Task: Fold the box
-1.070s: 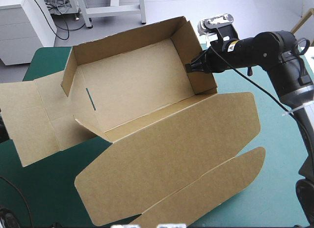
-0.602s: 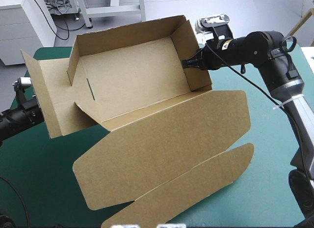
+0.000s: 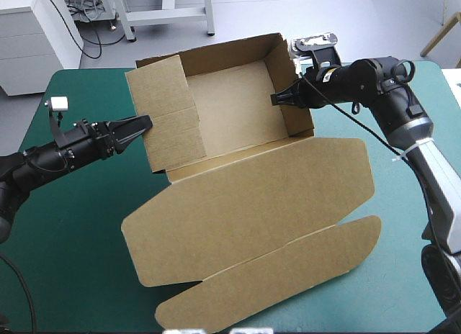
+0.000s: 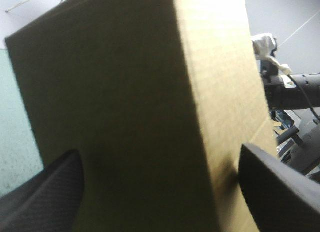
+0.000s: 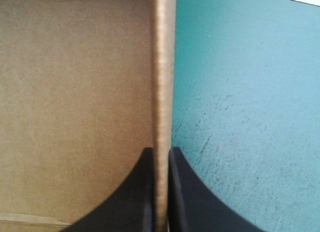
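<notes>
Two grippers were at the brown box [image 3: 238, 125], one at each end. It sat toward the far side of the teal-green cover [image 3: 72, 240], set a little askew to the table's edges, an open tray with its walls standing. The lid [image 3: 252, 204] stuck out above the cover, reaching toward the near edge, and its long tuck flap [image 3: 288, 276] stretched beyond it, nearest of all.

The right gripper [image 3: 277, 98] came in from the right and was clamped on the top edge of the box's right wall [image 3: 292, 89]. Its wrist view showed the board's rim running straight up between the two black fingers [image 5: 145, 192], one on the inner side and one on the outer, with bare cover beyond.

The left gripper [image 3: 137, 127] reached in high from the left, with its fingers spread apart and holding nothing. The upright left wall [image 3: 169, 114] stood right at its tips. From its own camera the outer face of that wall filled nearly everything ahead, one corner of the box running up between the parted fingers. I could not tell whether the tips pressed on the board or only stood just beside it.
</notes>
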`<state>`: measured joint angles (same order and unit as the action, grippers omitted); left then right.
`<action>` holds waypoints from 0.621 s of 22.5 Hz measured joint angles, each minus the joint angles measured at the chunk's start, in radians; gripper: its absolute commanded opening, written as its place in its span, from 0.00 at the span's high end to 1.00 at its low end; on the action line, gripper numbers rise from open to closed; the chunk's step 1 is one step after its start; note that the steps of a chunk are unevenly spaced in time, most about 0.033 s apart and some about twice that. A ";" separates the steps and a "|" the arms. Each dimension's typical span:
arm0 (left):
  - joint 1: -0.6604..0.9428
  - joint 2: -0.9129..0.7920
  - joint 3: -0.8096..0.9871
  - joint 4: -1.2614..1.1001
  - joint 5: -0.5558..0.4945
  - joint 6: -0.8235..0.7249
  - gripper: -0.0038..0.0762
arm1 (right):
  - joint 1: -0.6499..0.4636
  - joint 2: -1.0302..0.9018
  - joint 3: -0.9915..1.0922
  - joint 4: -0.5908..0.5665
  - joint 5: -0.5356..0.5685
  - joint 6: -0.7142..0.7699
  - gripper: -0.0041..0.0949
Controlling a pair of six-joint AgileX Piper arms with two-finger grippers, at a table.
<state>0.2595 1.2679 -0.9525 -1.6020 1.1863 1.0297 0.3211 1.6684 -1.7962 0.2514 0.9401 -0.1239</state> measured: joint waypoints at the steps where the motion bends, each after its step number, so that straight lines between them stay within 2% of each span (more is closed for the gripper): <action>1: -0.006 0.000 -0.019 0.000 0.002 0.000 0.20 | 0.000 0.001 0.000 -0.001 0.000 0.000 0.98; 4: -0.029 0.000 -0.084 -0.008 0.007 -0.017 0.20 | 0.000 0.001 0.000 -0.007 -0.013 0.013 0.98; 14: -0.039 0.000 -0.095 0.078 0.012 -0.069 0.20 | 0.001 0.001 0.000 -0.015 -0.014 0.026 0.96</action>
<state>0.2203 1.2679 -1.0477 -1.5239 1.1982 0.9611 0.3223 1.6694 -1.7962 0.2364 0.9264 -0.0979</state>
